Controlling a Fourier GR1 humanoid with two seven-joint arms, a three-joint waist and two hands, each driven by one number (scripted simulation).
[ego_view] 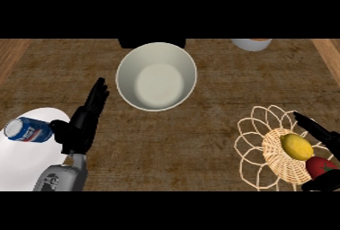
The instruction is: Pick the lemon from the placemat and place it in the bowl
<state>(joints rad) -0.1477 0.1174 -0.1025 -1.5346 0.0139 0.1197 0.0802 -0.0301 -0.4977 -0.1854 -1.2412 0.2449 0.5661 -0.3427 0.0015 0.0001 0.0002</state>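
A yellow lemon (296, 146) lies on the round woven placemat (266, 134) at the lower right of the head view. My right hand (320, 131) hovers at the lemon's right side, fingers straight and open, thumb low at the frame's bottom edge, holding nothing. A large white bowl (157, 75) stands at the upper middle with nothing inside. My left hand (85, 117) rests open at the left, fingers pointing up, away from both.
A red fruit (321, 167) sits on the placemat just below the lemon. A blue can (28, 130) lies on a white plate (26, 166) at the lower left, beside the left hand. A white and orange cup (252, 44) is at the top edge.
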